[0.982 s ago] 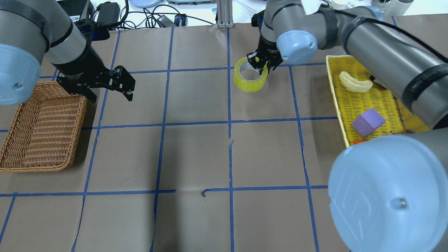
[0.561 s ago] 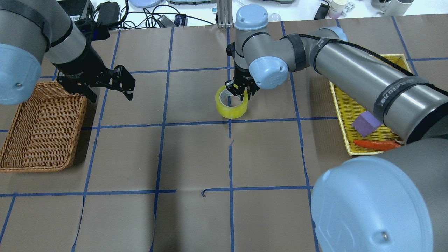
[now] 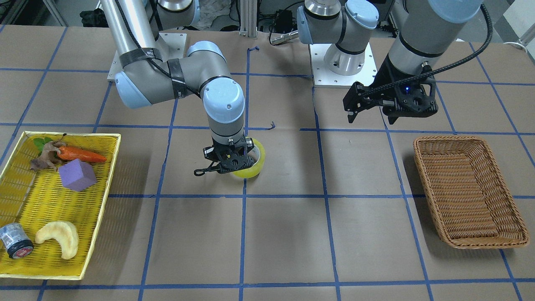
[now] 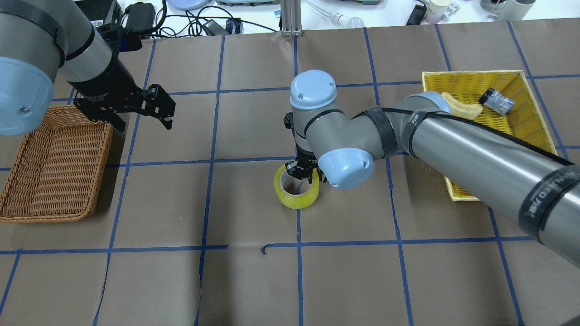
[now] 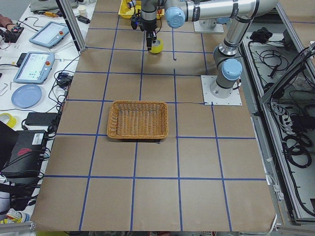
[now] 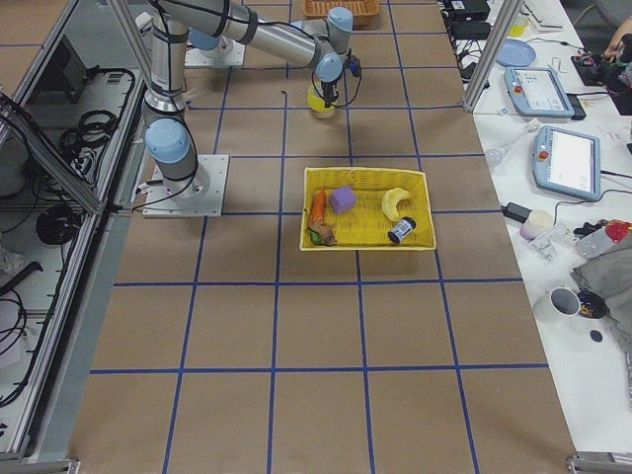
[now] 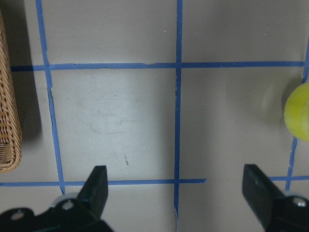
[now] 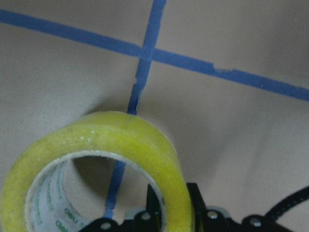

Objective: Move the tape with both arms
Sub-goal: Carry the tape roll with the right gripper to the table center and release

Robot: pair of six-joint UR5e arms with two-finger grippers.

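Now tape nearer, in right pincer.

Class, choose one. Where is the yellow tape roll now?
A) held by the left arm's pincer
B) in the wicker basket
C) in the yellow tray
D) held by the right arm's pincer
D: the right pincer is shut on the wall of the tape roll; the left pincer hangs open near the wicker basket.

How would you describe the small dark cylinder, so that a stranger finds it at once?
Find the yellow tray on the robot's right. In its corner farthest from the robot, beside the pale crescent, lies the cylinder: the only dark item, with a red-and-black end.
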